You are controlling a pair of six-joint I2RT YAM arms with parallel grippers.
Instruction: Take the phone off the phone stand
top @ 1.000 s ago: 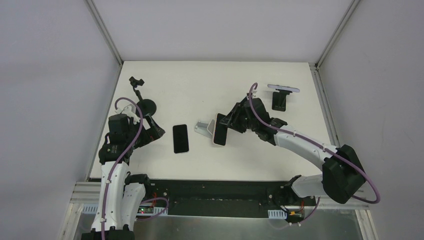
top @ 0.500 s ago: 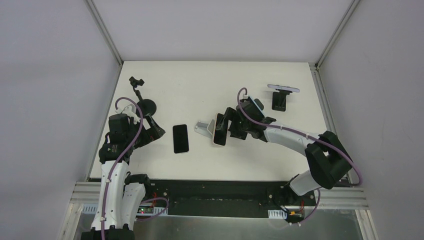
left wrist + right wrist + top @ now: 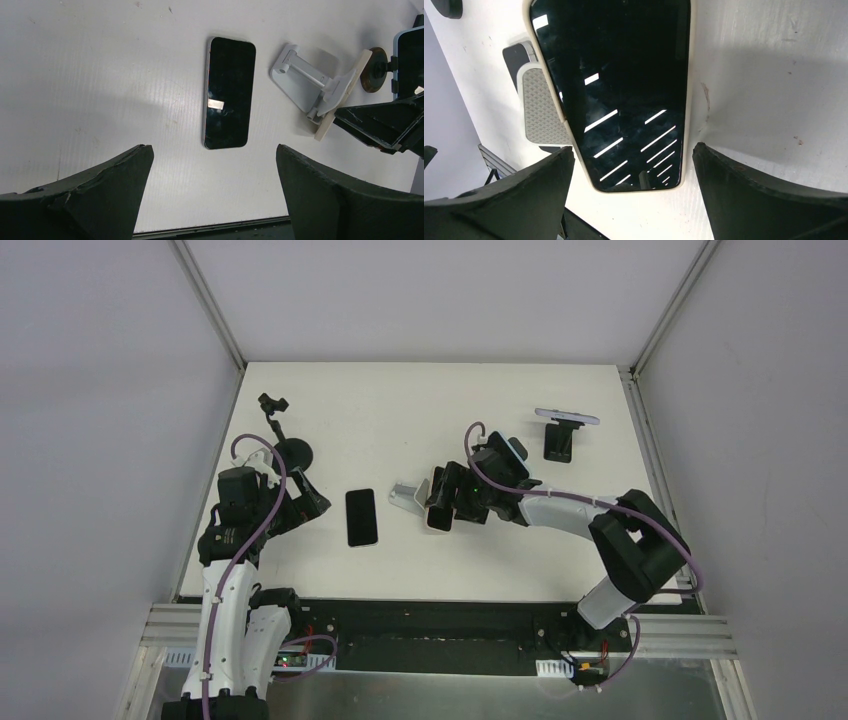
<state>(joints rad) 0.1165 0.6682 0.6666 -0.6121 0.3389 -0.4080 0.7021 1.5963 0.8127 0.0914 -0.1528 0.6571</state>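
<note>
A phone in a cream case leans on the white stand, its dark screen facing my right wrist camera. The stand's grey ribbed pad shows behind the phone's left edge. My right gripper is open. In the right wrist view the right gripper has one finger on each side of the phone's lower end, with a gap on both sides. My left gripper is open and empty, left of a black phone lying flat on the table. The white stand also shows in the left wrist view.
The flat black phone lies between the two grippers. A black stand carrying another phone is at the back right. A black gooseneck mount stands at the back left, near my left arm.
My right gripper has moved lower, closing in around the cream-cased phone's lower end. The phone stays on the stand. The left arm has not moved.
</note>
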